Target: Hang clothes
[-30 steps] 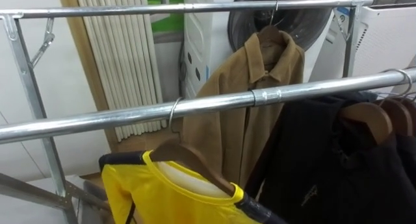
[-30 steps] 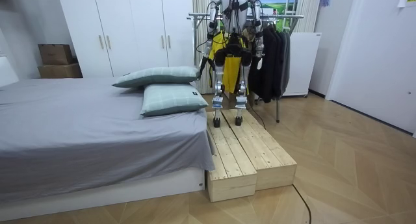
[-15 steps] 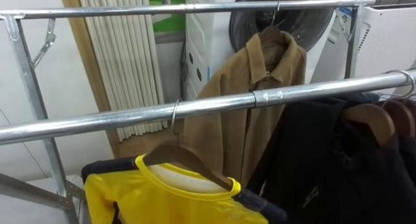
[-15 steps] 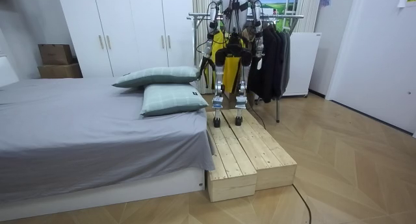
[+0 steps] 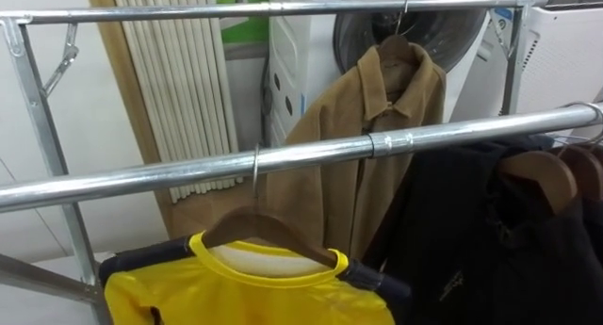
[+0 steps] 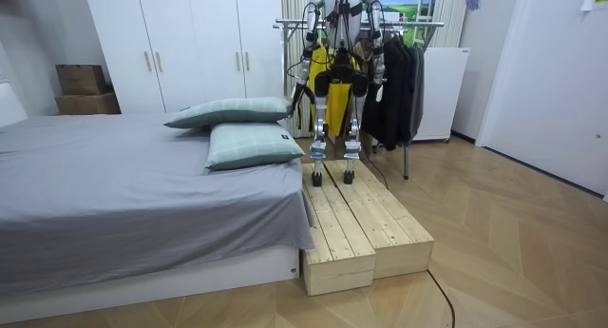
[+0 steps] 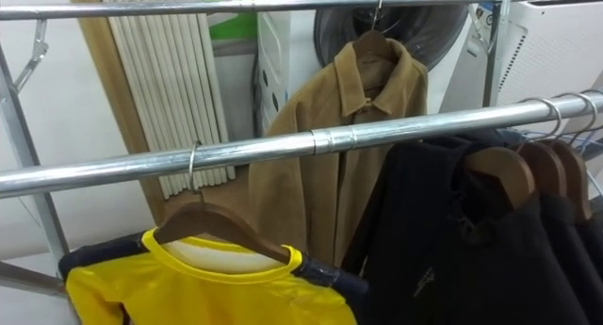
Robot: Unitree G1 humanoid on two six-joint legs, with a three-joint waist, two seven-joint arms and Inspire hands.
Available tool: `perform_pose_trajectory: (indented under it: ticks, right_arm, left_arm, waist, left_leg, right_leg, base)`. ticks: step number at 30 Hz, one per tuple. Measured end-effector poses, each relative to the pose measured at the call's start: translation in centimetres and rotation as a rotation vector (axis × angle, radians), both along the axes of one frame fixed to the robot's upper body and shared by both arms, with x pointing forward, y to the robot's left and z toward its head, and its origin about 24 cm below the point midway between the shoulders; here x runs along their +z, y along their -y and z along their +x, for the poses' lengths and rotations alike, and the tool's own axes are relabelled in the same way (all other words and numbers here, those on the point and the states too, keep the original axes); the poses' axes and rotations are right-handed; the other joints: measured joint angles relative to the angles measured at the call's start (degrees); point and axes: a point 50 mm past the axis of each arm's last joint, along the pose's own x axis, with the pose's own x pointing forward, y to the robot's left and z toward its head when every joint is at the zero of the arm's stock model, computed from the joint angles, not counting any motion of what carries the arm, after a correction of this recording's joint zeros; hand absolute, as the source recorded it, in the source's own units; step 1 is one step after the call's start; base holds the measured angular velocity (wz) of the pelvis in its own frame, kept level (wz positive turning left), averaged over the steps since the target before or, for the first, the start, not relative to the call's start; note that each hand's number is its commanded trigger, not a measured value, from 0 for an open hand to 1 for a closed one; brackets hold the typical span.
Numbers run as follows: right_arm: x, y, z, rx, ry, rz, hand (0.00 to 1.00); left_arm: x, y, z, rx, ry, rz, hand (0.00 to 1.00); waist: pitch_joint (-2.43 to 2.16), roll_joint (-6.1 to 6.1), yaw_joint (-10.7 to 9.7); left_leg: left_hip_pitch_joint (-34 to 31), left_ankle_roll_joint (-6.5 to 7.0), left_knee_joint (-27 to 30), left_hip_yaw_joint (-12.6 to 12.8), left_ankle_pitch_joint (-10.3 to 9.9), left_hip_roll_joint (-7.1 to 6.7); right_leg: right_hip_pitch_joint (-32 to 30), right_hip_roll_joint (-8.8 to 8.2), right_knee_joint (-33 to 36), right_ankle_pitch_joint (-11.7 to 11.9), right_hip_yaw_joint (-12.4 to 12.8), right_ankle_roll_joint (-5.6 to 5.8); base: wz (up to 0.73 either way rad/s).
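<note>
Yellow shirt (image 5: 245, 292) is hanging on a wooden hanger (image 5: 268, 233) hooked over the front rail (image 5: 311, 155).
Robot is standing on the wooden platform (image 6: 366, 228); left hand (image 6: 308, 76) and right hand (image 6: 378, 74) are probably hanging low, grip unreadable.

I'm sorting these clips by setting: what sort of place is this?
Most likely a bedroom: there is a bed with pillows, white wardrobes along the wall, and a clothes rack.
</note>
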Motion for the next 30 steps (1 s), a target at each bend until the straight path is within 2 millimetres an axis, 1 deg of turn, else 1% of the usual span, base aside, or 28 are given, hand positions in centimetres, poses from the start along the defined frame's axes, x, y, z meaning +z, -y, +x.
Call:
perform_pose_trajectory:
  ticks: [11,12,19,22,23,25,26,27,28,30]
  right_arm:
    - [0.0,-0.1,0.1,0.018,-0.003,-0.010,0.00]
    - [0.0,-0.1,0.5,0.029,0.004,-0.011,0.00]
    - [0.1,-0.4,1.6,0.081,0.026,-0.009,0.00]
    - [0.2,-0.6,2.0,0.097,0.045,-0.001,0.00]
    - [0.2,-0.7,2.3,0.120,0.049,-0.001,0.00]
    - [0.2,-0.9,2.6,0.148,0.055,0.001,0.00]
    - [0.2,-1.0,2.9,0.163,0.061,0.000,0.00]
    - [0.2,-1.1,3.1,0.186,0.063,-0.003,0.00]
    - [0.3,-1.1,3.3,0.197,0.065,-0.005,0.00]
    - [0.4,-1.3,4.1,0.249,0.080,-0.009,0.00]
  left_arm:
    - [0.0,0.0,0.0,-0.008,-0.003,0.002,0.00]
    - [0.0,0.0,0.0,-0.008,-0.003,0.002,0.00]
    - [0.0,0.0,0.2,-0.019,0.000,0.001,0.00]
    - [0.0,0.1,0.2,-0.023,0.002,-0.003,0.00]
    - [0.0,0.1,0.2,-0.025,0.005,-0.003,0.00]
    - [0.0,0.1,0.1,-0.024,0.003,-0.002,0.00]
    - [0.0,0.1,0.2,-0.027,0.008,-0.001,0.00]
    - [0.0,0.2,0.4,-0.041,0.016,0.000,0.00]
    - [0.1,0.2,0.6,-0.048,0.024,0.001,0.00]
    - [0.1,0.4,0.9,-0.060,0.049,-0.001,0.00]
  waist:
    - [0.03,0.03,0.15]
    - [0.03,0.04,0.25]
    - [0.09,0.03,0.49]
    - [0.16,0.21,1.44]
    - [0.29,0.27,1.72]
    - [0.31,0.32,1.69]
    - [0.29,0.28,1.68]
    - [0.26,0.37,1.73]
    - [0.23,0.42,1.82]
    - [0.21,0.62,1.89]
  left_leg:
    - [0.12,0.00,0.01,-0.06,0.00,0.01]
    - [0.10,0.00,0.02,-0.08,0.00,0.01]
    - [0.03,0.00,0.03,-0.07,0.00,0.02]
    - [-0.02,0.00,0.09,-0.04,0.00,0.05]
    - [-0.10,0.00,0.20,-0.04,0.00,0.06]
    - [-0.38,0.00,0.30,-0.28,0.00,0.06]
    - [-1.14,0.02,0.76,-1.16,-0.02,0.00]
    - [-2.23,0.03,1.13,-1.95,-0.03,-0.02]
    - [-2.83,0.03,1.25,-2.52,-0.03,-0.02]
    - [-5.56,0.02,3.07,-4.70,-0.02,-0.15]
  right_leg:
    - [0.06,0.05,0.01,0.00,0.03,0.00]
    - [0.04,0.02,0.02,0.00,0.01,0.00]
    - [-0.01,0.05,0.06,0.00,-0.04,0.00]
    - [0.48,0.07,0.08,-0.03,-0.21,-0.04]
    - [0.60,0.08,0.06,-0.09,-0.44,-0.07]
    - [0.27,-0.02,0.12,-0.35,-1.37,-0.13]
    - [-0.18,-0.18,0.34,-0.66,-1.90,-0.14]
    - [-0.58,-0.29,0.43,-0.74,-2.97,-0.19]
    - [-0.90,-0.48,0.45,-0.74,-3.35,-0.21]
    - [-1.93,-0.96,0.84,-0.91,-5.72,-0.50]
  base:
    - [0.00]
    - [0.00]
    - [0.00]
    - [0.01]
    - [0.12]
    - [0.20]
    - [0.33]
    - [0.36]
    - [0.43]
    - [0.48]
